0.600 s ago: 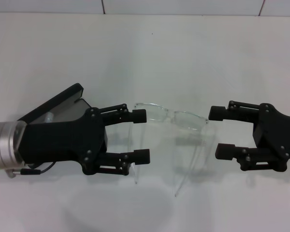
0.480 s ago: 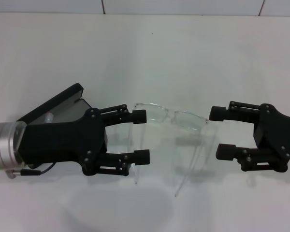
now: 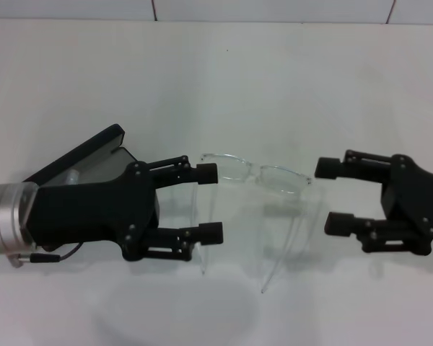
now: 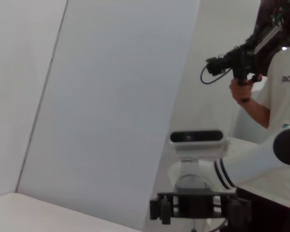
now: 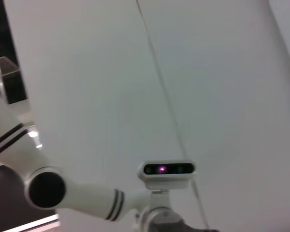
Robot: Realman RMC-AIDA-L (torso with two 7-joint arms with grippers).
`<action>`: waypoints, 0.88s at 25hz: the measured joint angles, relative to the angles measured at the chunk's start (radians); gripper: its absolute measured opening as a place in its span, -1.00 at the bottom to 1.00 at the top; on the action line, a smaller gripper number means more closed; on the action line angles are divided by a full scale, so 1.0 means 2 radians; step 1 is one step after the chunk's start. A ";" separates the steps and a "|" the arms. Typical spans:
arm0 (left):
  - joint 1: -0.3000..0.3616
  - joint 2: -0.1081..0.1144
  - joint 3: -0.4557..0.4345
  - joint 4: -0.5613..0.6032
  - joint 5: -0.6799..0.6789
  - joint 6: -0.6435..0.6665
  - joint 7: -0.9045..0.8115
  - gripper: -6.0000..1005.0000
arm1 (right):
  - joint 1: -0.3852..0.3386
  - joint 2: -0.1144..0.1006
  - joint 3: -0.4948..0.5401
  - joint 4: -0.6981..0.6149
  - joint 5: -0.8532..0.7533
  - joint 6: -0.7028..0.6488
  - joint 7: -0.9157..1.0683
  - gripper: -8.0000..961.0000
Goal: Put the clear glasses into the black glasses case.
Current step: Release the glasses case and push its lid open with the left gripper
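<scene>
Transparent plastic spectacles, the clear glasses (image 3: pixel 254 174), stand on your white worktop (image 3: pixel 274 79) with temple arms unfolded, midway between both arms, so nothing is packed yet. Your left gripper (image 3: pixel 208 202) has its jaws spread wide, straddling the left temple arm without pinching it; your right gripper (image 3: pixel 333 196) waits just beside the right hinge, jaws slightly less wide apart and empty. The black glasses case (image 3: pixel 83 155), a hard hinged box, lies open behind your left wrist, mostly hidden. Folding, lifting and placing all remain. Bare worktop surrounds the frame; the case itself crowds your left arm.
</scene>
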 joint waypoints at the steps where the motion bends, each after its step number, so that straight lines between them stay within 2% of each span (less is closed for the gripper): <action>1: 0.001 0.000 -0.005 0.003 -0.001 0.000 -0.007 0.71 | -0.003 -0.001 0.004 0.000 0.001 0.002 0.000 0.62; 2: 0.001 0.000 -0.008 0.008 -0.001 -0.001 -0.014 0.71 | -0.008 -0.003 0.013 -0.001 0.001 0.003 0.000 0.62; 3: 0.004 0.000 -0.028 0.042 0.002 -0.007 -0.058 0.71 | -0.014 -0.005 0.022 -0.002 0.002 0.004 0.000 0.62; 4: 0.004 0.000 -0.028 0.042 0.002 -0.007 -0.058 0.71 | -0.020 -0.008 0.031 -0.004 0.002 0.004 0.000 0.62; 6: 0.013 -0.002 -0.051 0.109 0.012 -0.020 -0.122 0.67 | -0.033 -0.014 0.049 -0.006 0.002 0.004 0.000 0.62; 9: 0.045 -0.025 -0.078 0.268 0.043 -0.055 -0.227 0.54 | -0.054 -0.021 0.075 -0.006 0.002 0.000 0.001 0.62; 11: 0.067 -0.041 -0.083 0.372 0.083 -0.084 -0.276 0.50 | -0.068 -0.021 0.093 -0.006 0.002 -0.002 0.001 0.62; 12: 0.080 -0.047 -0.076 0.442 0.121 -0.106 -0.310 0.50 | -0.074 -0.020 0.100 -0.006 0.002 -0.002 0.001 0.62; 14: 0.096 -0.048 -0.048 0.544 0.201 -0.148 -0.386 0.50 | -0.082 -0.019 0.106 -0.006 0.002 -0.003 0.000 0.62; 16: 0.094 -0.047 -0.026 0.607 0.282 -0.166 -0.457 0.50 | -0.086 -0.018 0.107 -0.007 0.002 -0.003 0.000 0.62; 18: 0.081 -0.046 -0.016 0.639 0.339 -0.164 -0.511 0.50 | -0.088 -0.017 0.107 -0.007 0.002 -0.003 -0.001 0.62; 22: 0.056 -0.044 0.000 0.641 0.419 -0.146 -0.565 0.50 | -0.085 -0.017 0.107 -0.007 0.001 -0.004 -0.001 0.62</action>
